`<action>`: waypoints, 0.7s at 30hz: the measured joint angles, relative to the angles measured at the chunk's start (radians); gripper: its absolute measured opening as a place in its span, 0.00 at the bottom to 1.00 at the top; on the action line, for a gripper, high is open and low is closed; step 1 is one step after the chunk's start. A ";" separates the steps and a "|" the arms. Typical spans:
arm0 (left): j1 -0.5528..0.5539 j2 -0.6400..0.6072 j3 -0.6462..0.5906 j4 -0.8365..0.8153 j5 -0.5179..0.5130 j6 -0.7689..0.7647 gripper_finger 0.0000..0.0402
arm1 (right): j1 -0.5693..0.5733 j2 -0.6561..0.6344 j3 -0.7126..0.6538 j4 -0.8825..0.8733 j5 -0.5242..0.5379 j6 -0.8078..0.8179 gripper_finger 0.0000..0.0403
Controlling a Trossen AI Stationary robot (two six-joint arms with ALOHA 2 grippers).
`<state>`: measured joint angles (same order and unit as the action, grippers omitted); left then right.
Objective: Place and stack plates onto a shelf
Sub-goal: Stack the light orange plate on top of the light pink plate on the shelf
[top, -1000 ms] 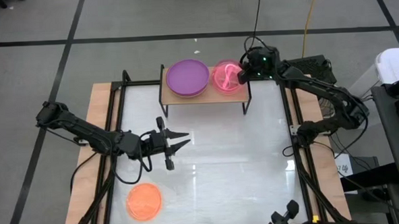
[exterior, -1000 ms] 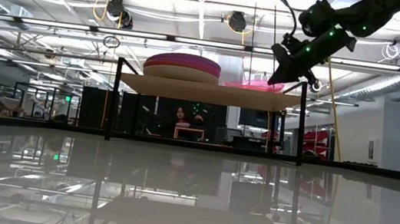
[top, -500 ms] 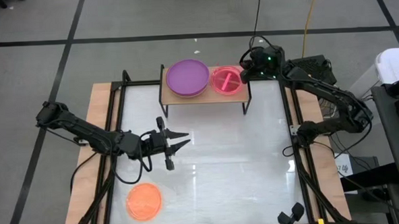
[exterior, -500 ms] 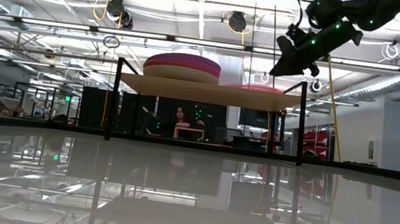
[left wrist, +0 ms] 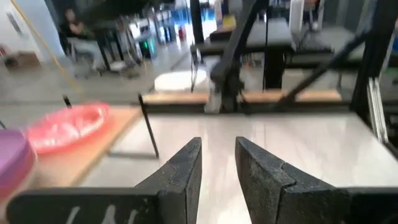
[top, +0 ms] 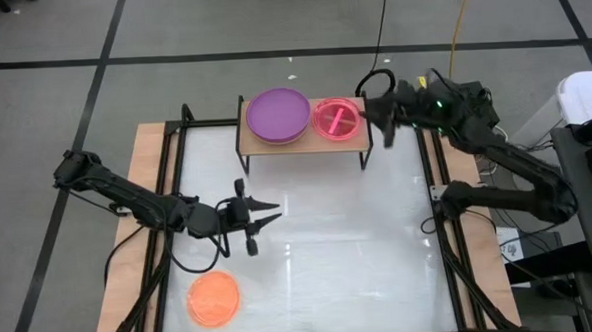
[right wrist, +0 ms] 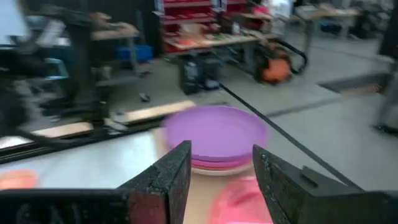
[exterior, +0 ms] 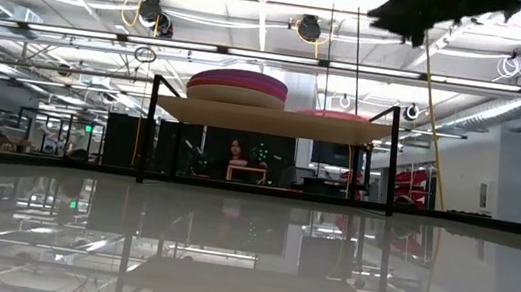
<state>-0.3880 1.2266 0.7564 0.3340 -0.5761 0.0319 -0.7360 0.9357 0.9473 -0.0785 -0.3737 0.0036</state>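
Note:
The light-wood shelf (top: 305, 141) stands at the table's far edge. On its left part rests a stack of plates topped by a purple plate (top: 279, 115), with beige and dark red rims showing in the low view (exterior: 238, 87). A pink plate (top: 337, 119) lies flat on the shelf's right part. An orange plate (top: 214, 297) lies on the table at the near left. My right gripper (top: 372, 113) hovers open just right of the shelf, above board height, its fingers (right wrist: 273, 180) apart over the pink plate's edge (right wrist: 242, 202). My left gripper (top: 266, 215) hangs open over the table's left middle (left wrist: 217, 168).
The white tabletop (top: 330, 255) has a black frame and wooden side strips. The shelf's black legs (exterior: 149, 131) stand on it. Beyond the far edge is a workshop room with seated people (exterior: 236, 153).
My right gripper has let go of the pink plate, risen, and drawn back toward the table's right edge. The pink plate, tilted a second ago, now lies flat on the shelf beside the purple stack.

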 joint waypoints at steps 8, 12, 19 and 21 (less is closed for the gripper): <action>-0.020 0.002 0.126 -0.702 0.149 -0.411 0.26 | 0.185 -0.228 -0.116 -0.002 0.002 0.057 0.38; -0.031 0.005 0.121 -0.943 0.270 -0.605 0.26 | 0.257 -0.293 -0.164 -0.001 0.004 0.063 0.38; -0.109 0.030 0.046 -1.067 0.516 -0.783 0.26 | 0.322 -0.311 -0.253 0.081 0.008 0.063 0.39; -0.136 0.033 0.013 -1.050 0.565 -0.823 0.26 | 0.328 -0.305 -0.274 0.119 0.010 0.063 0.39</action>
<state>-0.5240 1.2594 0.7694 -0.7161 -0.0112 -0.7906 -0.4076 0.6306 0.6730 0.0400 -0.3634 0.0662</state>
